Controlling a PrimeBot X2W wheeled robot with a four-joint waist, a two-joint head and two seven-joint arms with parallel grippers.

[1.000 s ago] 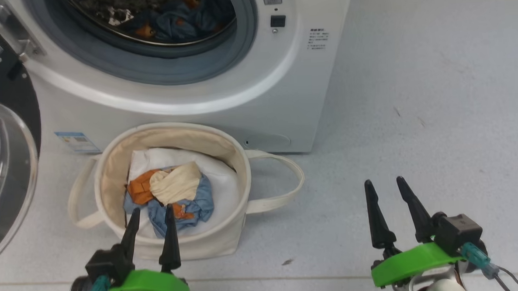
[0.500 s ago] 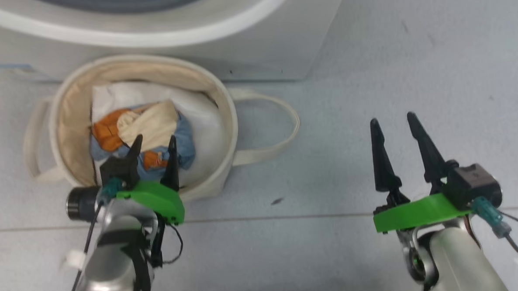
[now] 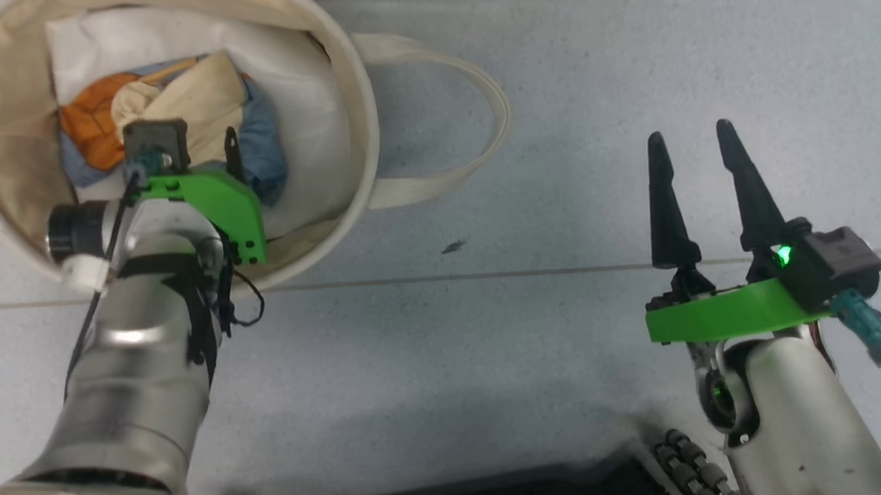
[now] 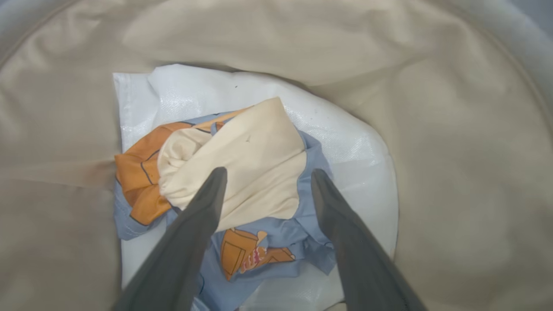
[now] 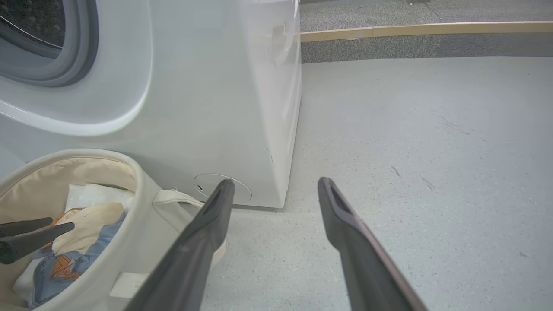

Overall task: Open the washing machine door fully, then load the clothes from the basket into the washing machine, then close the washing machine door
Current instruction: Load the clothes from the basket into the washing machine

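**Hanging open over the clothes in the basket**

Your left wrist view is giving you what the head view is partly hiding. The left gripper (image 4: 268, 172), fingers spread wide, is hanging just over the clothes (image 4: 255, 147), with the cream fold sitting between the two tips. You cannot tell whether the tips are touching the fabric.

The clothes are lying crumpled on the white padded bundle (image 4: 345, 138) at the bottom of the basket (image 4: 453, 151). The heap is stretching across the fingers' line, with the orange patch at that view's left and the blue toward its lower right.

Your right wrist view is showing the washing machine (image 5: 216, 108) just behind the basket, its grey seal (image 5: 82, 52) uncovered. The right gripper (image 3: 690, 132) is hovering spread and empty over the floor (image 3: 552, 86), well apart from the basket.
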